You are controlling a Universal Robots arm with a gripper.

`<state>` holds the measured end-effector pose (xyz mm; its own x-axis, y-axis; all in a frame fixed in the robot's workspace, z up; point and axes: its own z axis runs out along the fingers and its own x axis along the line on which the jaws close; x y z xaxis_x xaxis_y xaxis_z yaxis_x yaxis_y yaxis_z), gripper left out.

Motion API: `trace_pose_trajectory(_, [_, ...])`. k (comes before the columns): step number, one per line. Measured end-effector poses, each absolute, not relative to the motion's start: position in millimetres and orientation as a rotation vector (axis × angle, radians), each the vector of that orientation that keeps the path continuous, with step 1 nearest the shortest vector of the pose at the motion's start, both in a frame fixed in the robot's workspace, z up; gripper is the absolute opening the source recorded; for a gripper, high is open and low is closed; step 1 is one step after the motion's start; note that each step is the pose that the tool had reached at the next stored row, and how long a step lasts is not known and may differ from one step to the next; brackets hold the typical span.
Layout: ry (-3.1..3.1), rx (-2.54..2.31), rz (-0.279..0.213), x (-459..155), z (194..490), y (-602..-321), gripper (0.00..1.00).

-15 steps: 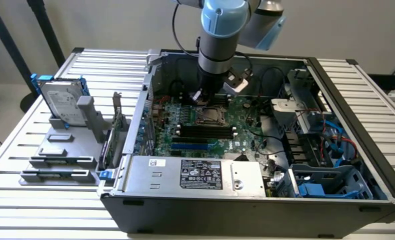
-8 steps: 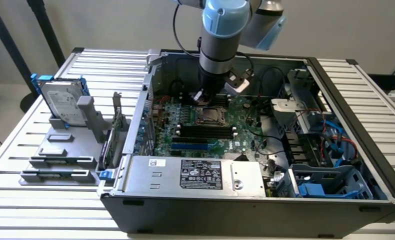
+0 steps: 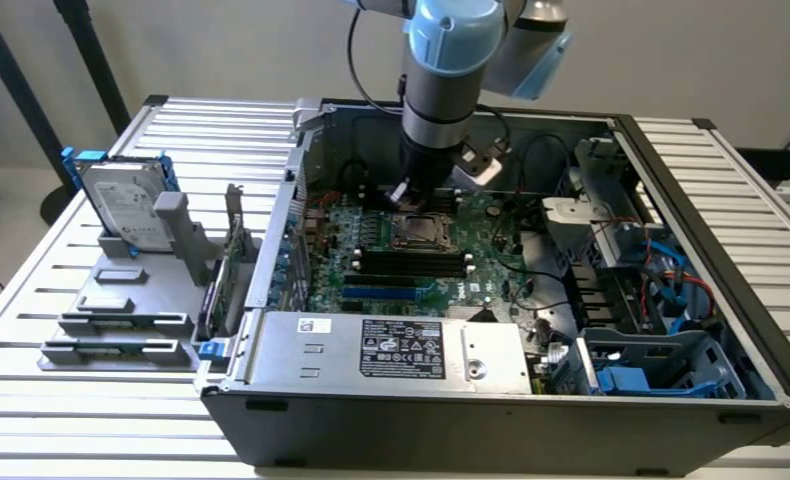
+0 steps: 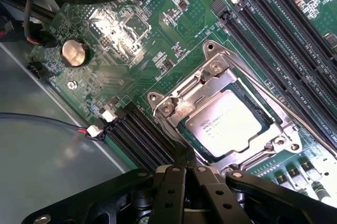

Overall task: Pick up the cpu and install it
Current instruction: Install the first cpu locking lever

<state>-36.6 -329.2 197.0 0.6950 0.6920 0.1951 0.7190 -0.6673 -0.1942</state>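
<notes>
Gripping nothing, gripper (image 4: pixel 185 170) hanging with fingers pressed together at the lower middle of the wrist view, tips hovering right at the near edge of the socket frame (image 4: pixel 210 76). Sitting already inside that frame, cpu (image 4: pixel 224 123), silver top facing up, lying just beyond the fingertips toward the middle right of the wrist view and nearly touching them in the picture. Being square, showing no long axis; edges running on a diagonal across the wrist view, parallel with the black memory slots (image 4: pixel 279 23) in the upper right. Seen in the exterior view, gripper (image 3: pixel 405 196) reaching down from the upper middle into the open computer case (image 3: pixel 502 420), directly above the socket at the centre of the green motherboard (image 3: pixel 409 270). Counting: one arm, one gripper, one cpu, one socket frame, one round coin battery (image 4: pixel 74 52) at the upper left of the wrist view. Standing outside the case at the exterior view's left, one hard drive (image 3: pixel 124 205) on a grey holder (image 3: pixel 115 300).
</notes>
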Motion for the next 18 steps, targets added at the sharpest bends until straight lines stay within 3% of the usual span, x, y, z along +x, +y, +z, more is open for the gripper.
trace_pose_trajectory(18, [-1.133,-2.649,-0.150,-21.4,195.6,-329.1,0.11])
